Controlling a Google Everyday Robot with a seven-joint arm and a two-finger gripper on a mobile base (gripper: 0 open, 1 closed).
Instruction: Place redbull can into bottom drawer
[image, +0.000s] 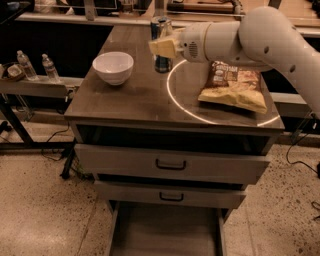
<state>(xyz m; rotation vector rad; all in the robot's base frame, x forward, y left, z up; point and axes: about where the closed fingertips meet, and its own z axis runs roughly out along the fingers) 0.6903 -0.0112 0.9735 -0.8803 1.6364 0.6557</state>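
The redbull can (161, 62) is a slim silver and blue can, upright over the back middle of the table top, just right of the white bowl. My gripper (163, 47) reaches in from the right on a white arm, and its pale fingers (159, 48) close across the can's middle. The can's base is clear of the wood. The bottom drawer (165, 231) is pulled out at the foot of the cabinet, with its flat grey floor showing.
A white bowl (113, 67) stands at the left of the table top (135, 102). A chip bag (232, 85) lies at the right. Two upper drawer fronts (170, 164) are slightly ajar. Two water bottles (25, 65) stand on a shelf at the left.
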